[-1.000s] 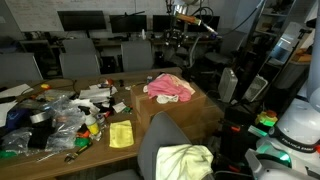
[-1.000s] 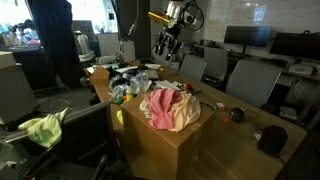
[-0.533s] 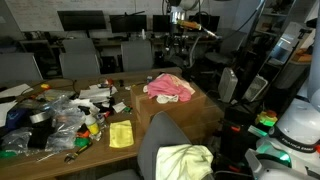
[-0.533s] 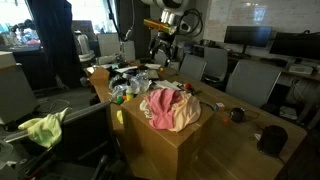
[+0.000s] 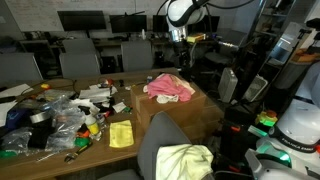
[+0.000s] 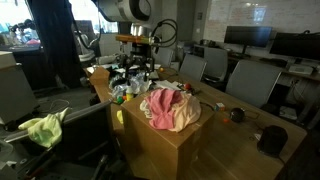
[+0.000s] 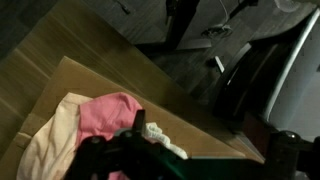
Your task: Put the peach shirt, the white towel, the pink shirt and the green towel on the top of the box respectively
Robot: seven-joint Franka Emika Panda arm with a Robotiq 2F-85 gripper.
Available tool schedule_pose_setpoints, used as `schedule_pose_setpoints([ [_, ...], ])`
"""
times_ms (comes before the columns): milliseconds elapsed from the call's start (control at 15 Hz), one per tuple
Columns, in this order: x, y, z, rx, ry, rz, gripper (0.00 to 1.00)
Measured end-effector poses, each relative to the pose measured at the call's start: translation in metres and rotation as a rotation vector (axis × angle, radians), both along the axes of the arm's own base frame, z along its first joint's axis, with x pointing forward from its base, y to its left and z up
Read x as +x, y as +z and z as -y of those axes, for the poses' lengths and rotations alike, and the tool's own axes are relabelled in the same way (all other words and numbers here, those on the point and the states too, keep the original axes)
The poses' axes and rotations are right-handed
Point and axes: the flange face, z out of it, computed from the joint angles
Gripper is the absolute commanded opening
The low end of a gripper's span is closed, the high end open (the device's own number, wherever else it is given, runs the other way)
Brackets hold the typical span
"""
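A brown cardboard box [image 5: 190, 112] [image 6: 160, 145] stands on the table in both exterior views. On its top lies a heap of the peach shirt [image 7: 50, 140], the pink shirt [image 5: 168, 86] [image 6: 160, 105] [image 7: 105, 115] and the white towel [image 7: 162, 140]. The green towel [image 5: 185, 160] [image 6: 40, 128] hangs on a chair seat apart from the box. My gripper [image 5: 178, 48] [image 6: 135, 62] [image 7: 190, 162] hangs high above the far edge of the box, open and empty.
The wooden table [image 5: 70, 148] under the box carries clutter: plastic bags, bottles and a yellow cloth [image 5: 121, 134]. Office chairs [image 6: 250, 80] and desks with monitors [image 5: 80, 20] surround the area. A dark round object [image 6: 236, 114] lies on the table past the box.
The arm has swung and turned above the box; the gripper has moved lower and toward the cluttered table. The clothes have not moved.
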Motion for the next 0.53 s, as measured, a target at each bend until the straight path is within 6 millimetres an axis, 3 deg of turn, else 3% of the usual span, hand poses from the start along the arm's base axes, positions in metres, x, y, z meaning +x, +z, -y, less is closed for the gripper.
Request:
schedule_pose_setpoints([
  [533,-0.095,-0.022,-0.102,-0.016,0.413,-0.084,1.0],
])
